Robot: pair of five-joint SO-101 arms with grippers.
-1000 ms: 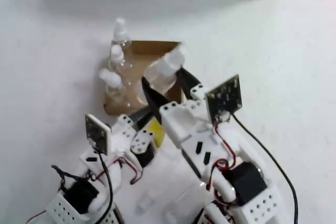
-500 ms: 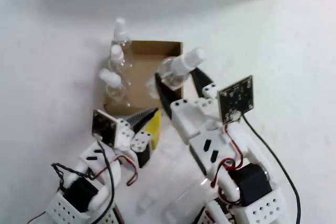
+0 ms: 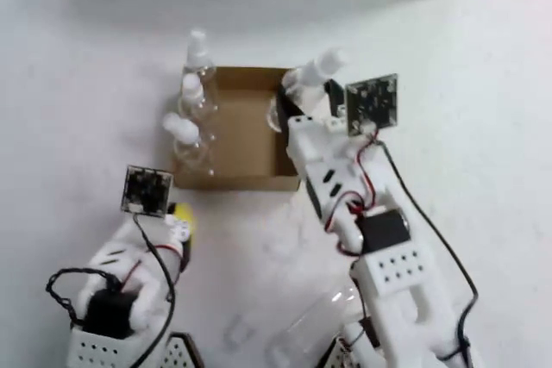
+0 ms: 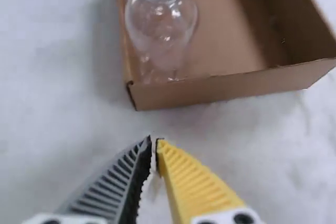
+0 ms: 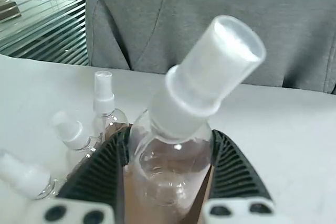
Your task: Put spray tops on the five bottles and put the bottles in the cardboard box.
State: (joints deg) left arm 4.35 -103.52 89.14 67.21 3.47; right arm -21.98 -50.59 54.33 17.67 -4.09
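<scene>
**Held bottle:** clear plastic bottle w/ white spray top (image 5: 173,169), clamped at its body between the black ribbed jaws of the right gripper (image 3: 304,101). Long axis tilted off vertical, spray top pointing up, away from the arm bases and to the right. Position: over the far-right corner of the open brown cardboard box (image 3: 246,182), at the right wall. **Count:** bottles 5, 4 w/ one spray top fitted each, 1 w/o a top lying on the table near the arm bases; box 1; arms 2. Apart from the held one, 3 stand upright, tops up, in a row along the box's left wall: far bottle (image 3: 197,53), middle bottle (image 3: 191,92), near bottle (image 3: 183,135). Left wrist view shows the near bottle inside the box at the near-left corner; for the other two, inside vs. beside the wall can't be told. **Left gripper** (image 4: 155,148): black and yellow ribbed fingers pressed together, nothing between; low over the white table (image 3: 448,58), near the box's near-left corner, apart from it.
</scene>
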